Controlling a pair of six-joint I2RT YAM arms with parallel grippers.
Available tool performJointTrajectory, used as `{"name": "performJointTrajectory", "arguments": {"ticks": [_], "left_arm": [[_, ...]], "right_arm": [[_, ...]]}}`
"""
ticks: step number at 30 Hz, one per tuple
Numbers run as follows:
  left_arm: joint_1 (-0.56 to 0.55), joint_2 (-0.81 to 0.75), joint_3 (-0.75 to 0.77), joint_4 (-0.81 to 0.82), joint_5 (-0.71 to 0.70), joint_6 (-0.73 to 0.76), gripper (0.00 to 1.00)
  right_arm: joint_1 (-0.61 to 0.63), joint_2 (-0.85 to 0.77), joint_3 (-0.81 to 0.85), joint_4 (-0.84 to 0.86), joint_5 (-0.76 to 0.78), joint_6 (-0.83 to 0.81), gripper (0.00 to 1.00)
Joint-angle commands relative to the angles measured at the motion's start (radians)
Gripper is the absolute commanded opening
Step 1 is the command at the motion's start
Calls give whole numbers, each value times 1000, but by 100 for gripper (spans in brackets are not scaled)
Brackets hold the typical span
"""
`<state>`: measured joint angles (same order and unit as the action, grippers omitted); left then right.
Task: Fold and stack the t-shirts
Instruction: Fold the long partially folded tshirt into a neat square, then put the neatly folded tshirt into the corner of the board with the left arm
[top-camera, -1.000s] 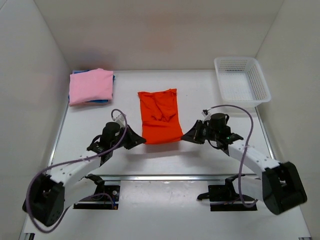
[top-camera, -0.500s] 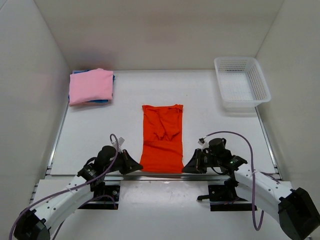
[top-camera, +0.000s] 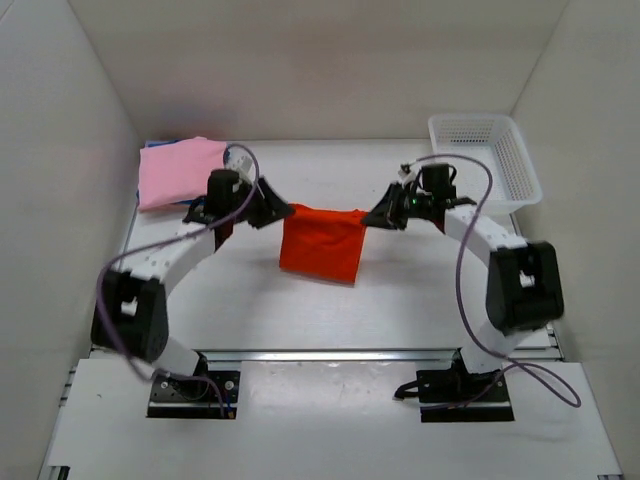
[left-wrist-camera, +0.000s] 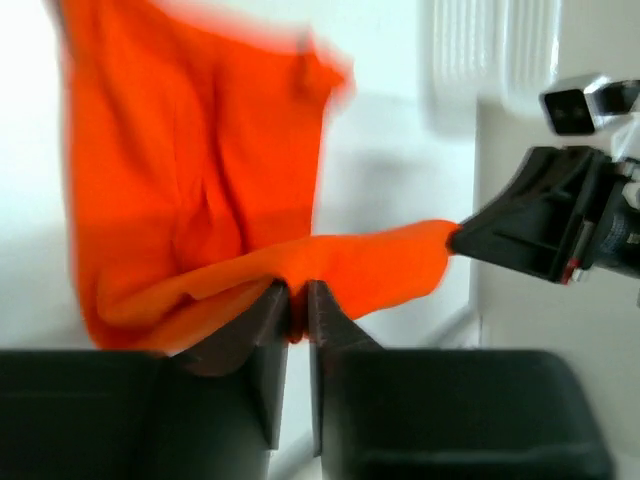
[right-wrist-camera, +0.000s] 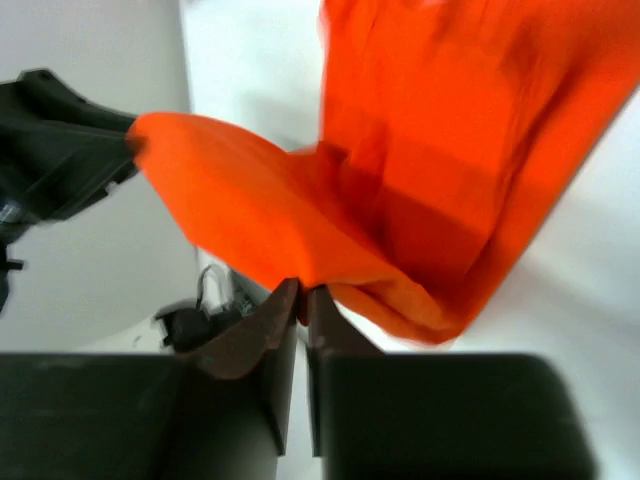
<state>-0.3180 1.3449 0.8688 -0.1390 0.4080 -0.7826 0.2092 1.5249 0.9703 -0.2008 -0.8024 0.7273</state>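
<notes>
The orange-red t-shirt (top-camera: 320, 245) lies mid-table, doubled over, its top edge stretched between my two grippers. My left gripper (top-camera: 284, 212) is opening at its left corner, and in the left wrist view the jaws (left-wrist-camera: 298, 290) have orange cloth (left-wrist-camera: 200, 180) between them. My right gripper (top-camera: 371, 217) is starting to open at the right corner, and its jaws (right-wrist-camera: 302, 292) likewise have the cloth (right-wrist-camera: 430, 150) between them. The pink t-shirt (top-camera: 178, 172) lies folded at the back left on top of a blue t-shirt (top-camera: 152, 145), of which only an edge shows.
A white mesh basket (top-camera: 484, 160) stands at the back right, just behind the right arm. White walls close in the table on the left, back and right. The left arm reaches close past the pink stack.
Both grippers dragged the orange shirt toward the near edge, then carried its held edge up and back toward the far side, doubling the shirt over. The pink stack and basket stayed put.
</notes>
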Motion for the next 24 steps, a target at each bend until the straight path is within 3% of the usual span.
{"name": "performJointTrajectory", "arguments": {"ticks": [1, 2, 4, 6, 11, 14, 20, 24], "left_arm": [[86, 276, 204, 117, -12, 92, 83], [103, 349, 266, 130, 20, 91, 99], [126, 456, 333, 173, 73, 79, 98], [129, 505, 360, 165, 81, 95, 99], [131, 450, 196, 239, 80, 149, 99], [116, 427, 154, 172, 22, 221, 99], [11, 499, 246, -34, -187, 330, 99], [-53, 579, 405, -229, -316, 445, 99]], "right_arm": [[-65, 228, 235, 12, 23, -118, 7], [-80, 289, 308, 3, 20, -117, 21], [-87, 362, 376, -20, 81, -158, 39], [-90, 377, 430, -54, 104, -184, 42], [-79, 347, 390, -58, 152, -210, 42], [-74, 295, 325, -49, 152, -221, 41], [-83, 112, 170, -8, 149, -200, 39], [-103, 15, 93, 15, 129, -177, 38]]}}
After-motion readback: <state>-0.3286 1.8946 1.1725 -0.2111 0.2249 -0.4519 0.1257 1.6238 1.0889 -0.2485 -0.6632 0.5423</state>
